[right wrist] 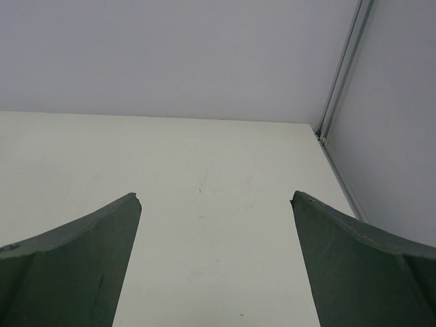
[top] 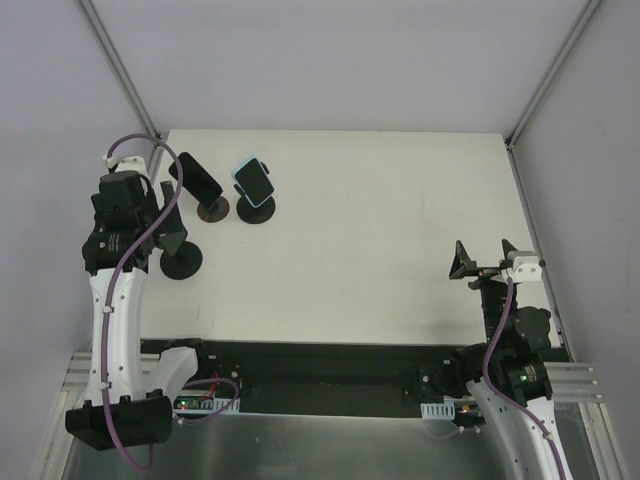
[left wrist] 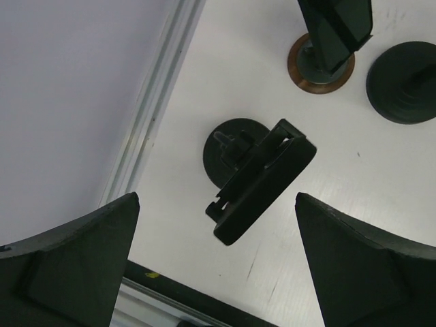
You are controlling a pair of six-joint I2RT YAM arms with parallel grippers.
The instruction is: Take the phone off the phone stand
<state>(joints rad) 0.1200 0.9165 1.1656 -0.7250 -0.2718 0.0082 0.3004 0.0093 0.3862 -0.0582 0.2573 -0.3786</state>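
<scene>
A phone in a light-blue case [top: 254,180] leans on a black phone stand [top: 258,211] at the table's back left. A long dark slab, perhaps a second phone [top: 196,175], sits on a brown-based stand [top: 212,208]; both show in the left wrist view, the slab [left wrist: 337,27] on the base [left wrist: 320,68]. A black stand [top: 183,262] with a dark phone in its cradle [left wrist: 262,180] stands nearest. My left gripper [top: 172,222] is open and empty above this stand, as the left wrist view [left wrist: 218,204] shows. My right gripper [top: 487,258] is open and empty at the right, far from the stands, over bare table [right wrist: 215,197].
The white table [top: 380,250] ends in an aluminium frame rail [left wrist: 153,116] at the left, close to my left gripper. Frame posts rise at the back corners [top: 548,85]. A black base [left wrist: 405,82] lies right of the brown one.
</scene>
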